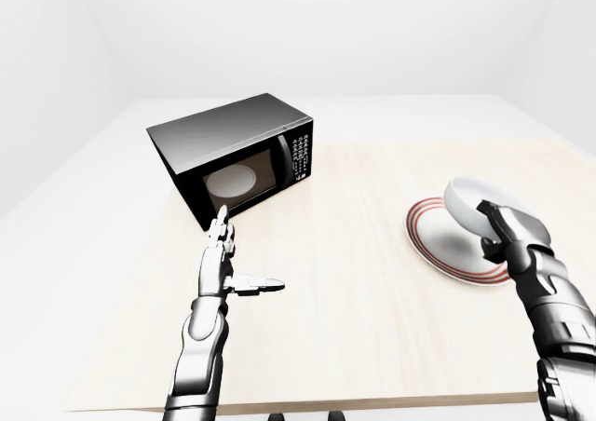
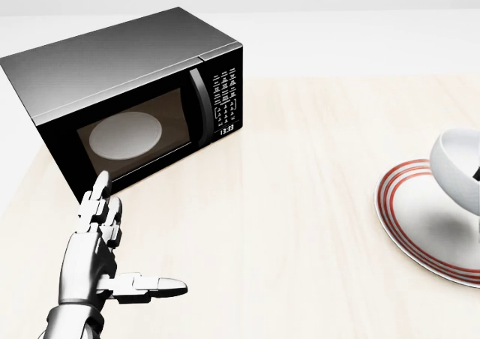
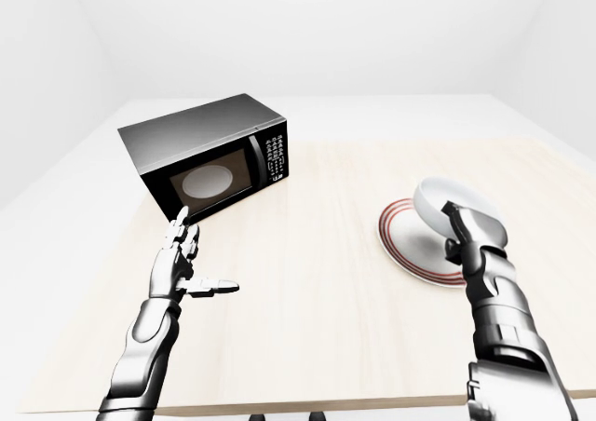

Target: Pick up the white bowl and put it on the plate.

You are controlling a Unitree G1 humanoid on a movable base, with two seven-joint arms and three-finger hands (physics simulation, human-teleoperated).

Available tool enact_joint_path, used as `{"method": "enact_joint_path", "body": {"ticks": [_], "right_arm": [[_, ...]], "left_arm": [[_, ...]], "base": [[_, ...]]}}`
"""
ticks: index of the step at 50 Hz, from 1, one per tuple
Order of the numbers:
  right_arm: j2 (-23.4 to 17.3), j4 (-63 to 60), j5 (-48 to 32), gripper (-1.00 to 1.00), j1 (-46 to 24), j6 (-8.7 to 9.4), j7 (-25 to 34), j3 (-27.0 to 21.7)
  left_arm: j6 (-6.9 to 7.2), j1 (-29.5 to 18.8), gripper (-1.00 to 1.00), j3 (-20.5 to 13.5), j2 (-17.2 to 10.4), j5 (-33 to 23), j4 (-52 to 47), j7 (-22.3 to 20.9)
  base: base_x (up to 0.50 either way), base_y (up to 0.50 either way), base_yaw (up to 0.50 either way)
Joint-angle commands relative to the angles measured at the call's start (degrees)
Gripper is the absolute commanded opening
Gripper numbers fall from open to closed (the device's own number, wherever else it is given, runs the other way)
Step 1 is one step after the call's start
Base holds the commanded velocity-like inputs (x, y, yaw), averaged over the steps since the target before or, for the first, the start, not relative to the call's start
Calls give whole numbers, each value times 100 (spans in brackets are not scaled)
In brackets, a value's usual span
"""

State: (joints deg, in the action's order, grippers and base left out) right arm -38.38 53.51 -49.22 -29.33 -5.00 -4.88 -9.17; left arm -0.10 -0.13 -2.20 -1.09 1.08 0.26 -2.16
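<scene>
The white bowl (image 1: 468, 200) hangs tilted over the right part of the red-rimmed plate (image 1: 438, 246), which lies on the wooden table. My right hand (image 1: 491, 227) is shut on the bowl's right rim, with fingers inside and thumb below. In the head view the bowl (image 2: 457, 166) is cut off by the right edge above the plate (image 2: 420, 223), and the hand barely shows. My left hand (image 2: 131, 241) floats open over the table at lower left, fingers up and thumb out, holding nothing.
A black microwave (image 2: 127, 99) with its door shut stands on the table's upper left, just above my left hand. The pale wooden table (image 2: 300, 204) spreads between the microwave and the plate. White floor and walls surround it.
</scene>
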Motion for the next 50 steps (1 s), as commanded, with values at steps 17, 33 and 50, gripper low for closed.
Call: {"method": "enact_joint_path", "body": {"ticks": [17,33,50], "right_arm": [[-14,913,-245,-100,-467,0,-684,278],[49,938,-264,-100,-491,0,-679,337],[75,1010,-246,-100,-446,0,-722,342]], "left_arm": [[0,0,100,0,0,0,0,0],[0,0,100,0,0,0,0,0],[0,0,100,0,0,0,0,0]], "base": [[0,0,0],[0,0,0],[0,0,0]]}}
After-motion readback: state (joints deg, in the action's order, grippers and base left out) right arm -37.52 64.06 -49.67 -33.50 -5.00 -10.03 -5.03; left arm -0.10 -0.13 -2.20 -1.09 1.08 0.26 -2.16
